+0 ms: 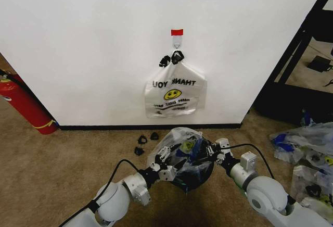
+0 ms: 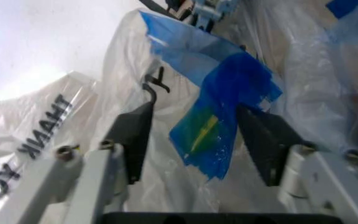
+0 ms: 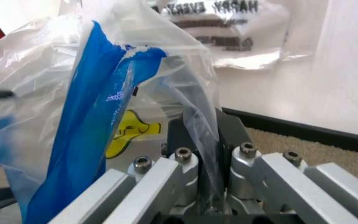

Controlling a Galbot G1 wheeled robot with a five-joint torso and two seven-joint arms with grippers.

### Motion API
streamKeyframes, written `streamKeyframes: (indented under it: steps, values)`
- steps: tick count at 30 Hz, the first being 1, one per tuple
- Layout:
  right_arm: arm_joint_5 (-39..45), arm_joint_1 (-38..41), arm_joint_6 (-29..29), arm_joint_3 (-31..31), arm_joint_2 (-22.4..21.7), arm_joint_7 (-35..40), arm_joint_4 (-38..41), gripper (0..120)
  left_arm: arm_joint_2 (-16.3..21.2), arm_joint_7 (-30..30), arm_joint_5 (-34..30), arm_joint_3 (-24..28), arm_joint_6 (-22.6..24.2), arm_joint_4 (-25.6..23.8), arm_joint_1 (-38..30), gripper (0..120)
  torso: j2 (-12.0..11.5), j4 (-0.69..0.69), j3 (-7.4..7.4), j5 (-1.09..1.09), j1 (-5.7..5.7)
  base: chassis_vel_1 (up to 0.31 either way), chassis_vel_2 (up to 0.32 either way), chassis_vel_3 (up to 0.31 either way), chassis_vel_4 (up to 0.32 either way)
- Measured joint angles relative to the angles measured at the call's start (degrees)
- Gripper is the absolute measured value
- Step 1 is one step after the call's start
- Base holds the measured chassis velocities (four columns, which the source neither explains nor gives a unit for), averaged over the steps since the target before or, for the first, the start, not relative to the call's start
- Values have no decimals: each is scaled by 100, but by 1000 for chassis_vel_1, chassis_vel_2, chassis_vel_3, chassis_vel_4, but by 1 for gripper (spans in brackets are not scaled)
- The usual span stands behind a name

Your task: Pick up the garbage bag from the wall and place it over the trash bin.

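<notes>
Bag (image 1: pixel 179 151) bunched over bin (image 1: pixel 200 177) below the wall (image 1: pixel 78 39), spread between both arms. Right gripper (image 3: pixel 207 140) clamped tight on plastic; left gripper (image 2: pixel 197 135) wide apart around a blue tab (image 2: pixel 229 88), not gripping.

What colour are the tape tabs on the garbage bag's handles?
Blue. The tape tab on the garbage bag shows best in the left wrist view, between the left hand's open fingers.

The trash bin (image 1: pixel 195 177) is mostly hidden beneath the garbage bag (image 1: pixel 179 146) draped over it. The fire extinguisher (image 1: pixel 23 104) is cut off by the head view's left edge.
</notes>
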Motion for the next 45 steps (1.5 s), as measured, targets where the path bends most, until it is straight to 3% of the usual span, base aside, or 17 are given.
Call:
streamKeyframes:
  steps: [7, 13, 15, 19, 20, 25, 27, 29, 31, 36, 45]
  values:
    - [45, -25, 1, -24, 15, -1, 67, 1, -132, -168, 193, -35, -114, 98, -53, 27, 0, 0, 0, 0, 0, 0, 0, 0, 0]
    - [105, -18, -1, -14, 16, 3, 43, 1, -58, -209, -222, -36, 35, -30, 9, 8, 0, 0, 0, 0, 0, 0, 0, 0, 0]
    - [113, -7, -3, -11, 20, 3, 16, 1, -18, -234, -639, -33, 147, -90, 49, 0, 0, 0, 0, 0, 0, 0, 0, 0, 0]
    - [24, -7, 72, 19, 16, -208, -104, 1, 58, -271, -1712, 0, 403, -222, 128, 0, 0, 0, 0, 0, 0, 0, 0, 0, 0]
    - [24, -7, 72, 19, 16, -208, -104, 1, 58, -271, -1712, 0, 403, -222, 128, 0, 0, 0, 0, 0, 0, 0, 0, 0, 0]
    - [-254, 15, 478, 158, -92, -1227, -410, 1, 98, -615, -3920, -94, 1238, -588, 101, 0, 0, -2, 0, -1, 0, 0, 0, 0, 0]
    - [-272, 37, 520, 166, -106, -1364, -451, 1, 101, -670, -4139, -147, 1333, -633, 102, 0, 0, -1, 0, -1, 0, 0, 0, 0, 0]
    - [-342, 104, 793, 245, -142, -1987, -638, 1, 118, -905, -4952, -350, 1732, -791, 87, 0, 0, 2, 0, 0, 0, 0, 0, 0, 0]
    - [-376, 125, 1022, 291, -148, -2352, -755, 1, 122, -1068, -5377, -448, 1957, -840, 57, 0, 0, 1, 0, -1, 0, 0, 0, 0, 0]
    - [-416, 115, 1343, 338, -126, -2659, -902, 1, 125, -1438, -5869, -653, 2389, -868, 50, 0, 0, -1, 0, 0, 0, 0, 0, 0, 0]
    - [72, 38, 1557, 405, -80, -2783, -981, 1, 105, -1861, -6055, -931, 3037, -786, 213, 0, 0, 1, 0, -1, 0, 0, 0, 0, 0]
